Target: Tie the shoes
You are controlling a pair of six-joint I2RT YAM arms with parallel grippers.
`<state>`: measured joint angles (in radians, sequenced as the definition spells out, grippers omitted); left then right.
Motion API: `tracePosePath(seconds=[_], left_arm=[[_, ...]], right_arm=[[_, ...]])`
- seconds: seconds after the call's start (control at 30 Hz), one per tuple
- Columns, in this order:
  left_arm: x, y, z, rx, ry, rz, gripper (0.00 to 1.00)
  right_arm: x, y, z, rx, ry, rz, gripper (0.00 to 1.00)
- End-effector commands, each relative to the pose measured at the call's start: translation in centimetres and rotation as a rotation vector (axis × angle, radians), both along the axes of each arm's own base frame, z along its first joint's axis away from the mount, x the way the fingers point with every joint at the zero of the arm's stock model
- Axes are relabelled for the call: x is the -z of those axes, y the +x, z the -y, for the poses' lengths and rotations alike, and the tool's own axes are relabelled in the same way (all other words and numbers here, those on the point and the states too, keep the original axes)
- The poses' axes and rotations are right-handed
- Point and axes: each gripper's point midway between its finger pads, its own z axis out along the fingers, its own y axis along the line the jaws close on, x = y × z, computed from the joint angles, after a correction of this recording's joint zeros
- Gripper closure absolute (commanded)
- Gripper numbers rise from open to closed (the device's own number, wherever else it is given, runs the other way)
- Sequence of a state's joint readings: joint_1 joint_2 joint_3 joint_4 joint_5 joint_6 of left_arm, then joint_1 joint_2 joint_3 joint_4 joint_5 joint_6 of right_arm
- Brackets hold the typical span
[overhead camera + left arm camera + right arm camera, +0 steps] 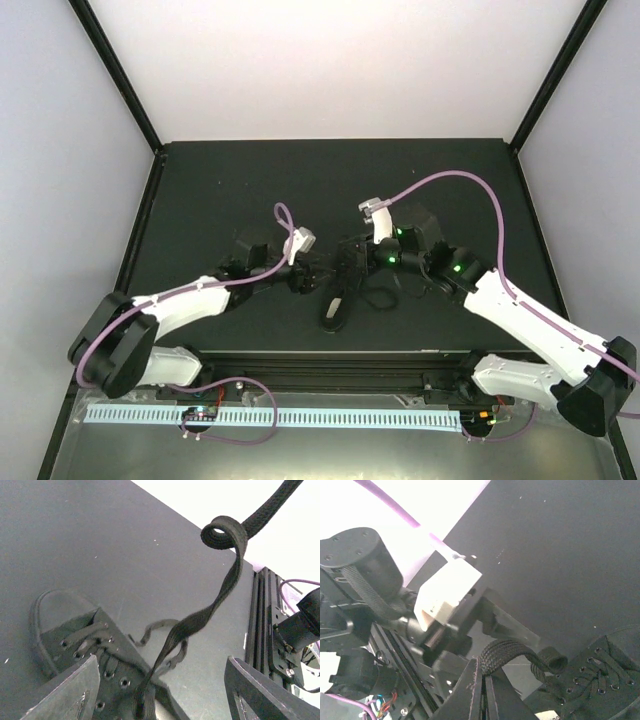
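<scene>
Looking at one small black lace-up shoe [336,306], parked upright on the dark tabletop [230,190], near the front edge and right between the two grippers. Can make out the toe cap and rows of eyelets in the left wrist view, plus the pale lining from above. Following one lace [200,620] up off the eyelets: twists into the air, kinks into a little curl partway (pretty floppy flat weave), then runs out of frame. Over to the right gripper [482,690]: clamped tight on that lace, just past the curl. Then the left gripper [162,685]: spread wide either side of the shoe's tongue, touching nothing, lace running up between its fingers. Also spotting a loose lace end [150,630] lying on the table just beside the shoe.
</scene>
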<state>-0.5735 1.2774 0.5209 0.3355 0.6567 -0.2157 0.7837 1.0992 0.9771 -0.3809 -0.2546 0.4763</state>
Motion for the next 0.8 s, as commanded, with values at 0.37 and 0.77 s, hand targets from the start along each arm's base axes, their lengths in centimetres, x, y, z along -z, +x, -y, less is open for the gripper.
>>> tracePosePath(seconds=[0.37,0.77], left_arm=[[-2.0,1.3,5.6,0.115,-0.071,0.085,0.80],[1.2,2.3,5.8,0.040,-0.017,-0.188,0.98]], right_arm=[[-4.0,2.3,2.0,0.163,0.043,0.041,0.98],[8.5,9.7,4.7,0.337,-0.155,-0.234,0.47]])
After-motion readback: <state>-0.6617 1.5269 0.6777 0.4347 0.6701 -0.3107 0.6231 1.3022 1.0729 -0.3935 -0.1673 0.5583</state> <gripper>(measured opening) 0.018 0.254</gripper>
